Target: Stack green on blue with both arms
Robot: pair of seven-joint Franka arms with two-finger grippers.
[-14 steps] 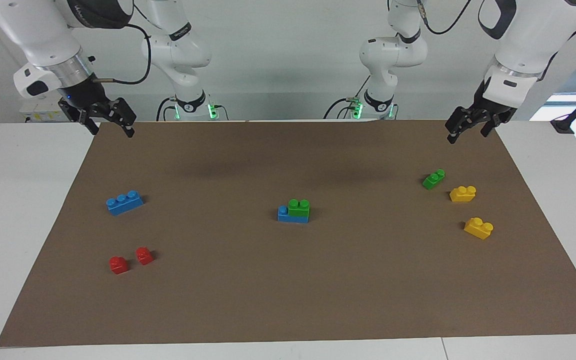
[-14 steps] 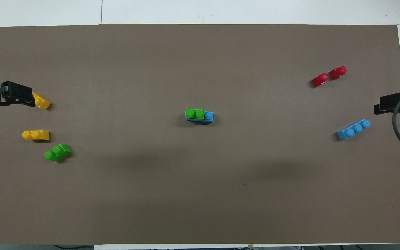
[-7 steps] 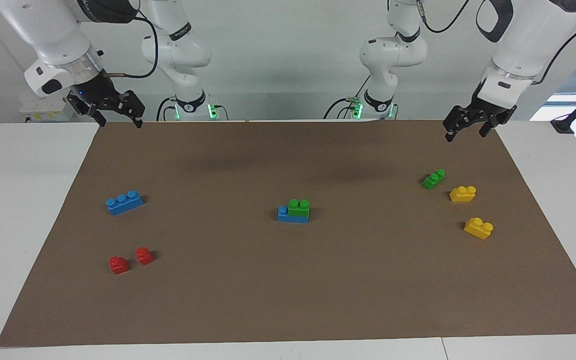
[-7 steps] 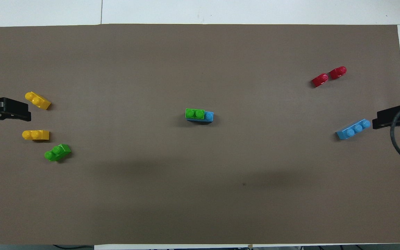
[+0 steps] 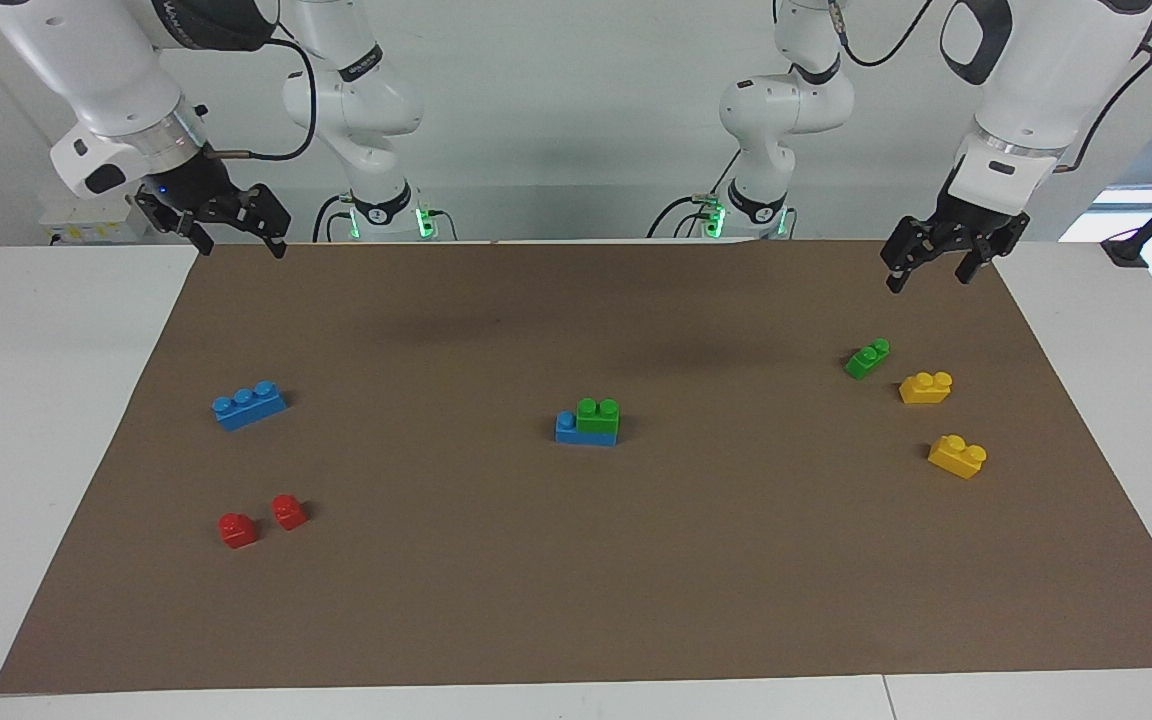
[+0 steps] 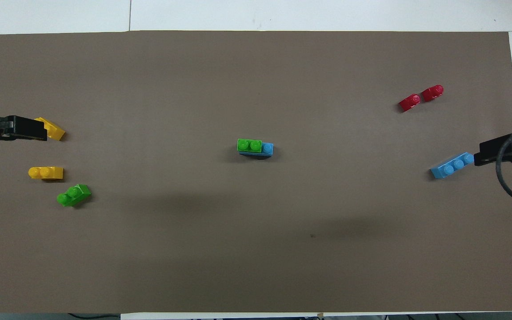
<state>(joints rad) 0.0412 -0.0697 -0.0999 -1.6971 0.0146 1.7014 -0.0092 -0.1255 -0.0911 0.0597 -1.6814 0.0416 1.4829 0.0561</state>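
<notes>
A green [image 5: 598, 415] two-stud brick sits on a blue [image 5: 568, 428] brick in the middle of the brown mat, leaving one blue stud bare; from overhead, green [image 6: 249, 145] covers most of blue [image 6: 268, 148]. A second green brick [image 5: 867, 357] [image 6: 74, 195] lies loose toward the left arm's end. A second blue brick [image 5: 249, 404] [image 6: 451, 165] lies toward the right arm's end. My left gripper [image 5: 928, 278] [image 6: 38, 130] hangs open high over the mat's end by the yellow bricks, holding nothing. My right gripper [image 5: 241, 248] [image 6: 478, 155] hangs open high over the other end by the loose blue brick, also holding nothing.
Two yellow bricks [image 5: 925, 387] [image 5: 957, 455] lie beside the loose green one, farther from the robots. Two small red bricks [image 5: 237, 529] [image 5: 289, 511] lie farther from the robots than the loose blue brick. The brown mat [image 5: 576, 600] covers most of the white table.
Both grippers drifted a little while staying raised over their ends of the mat. No brick has moved.
</notes>
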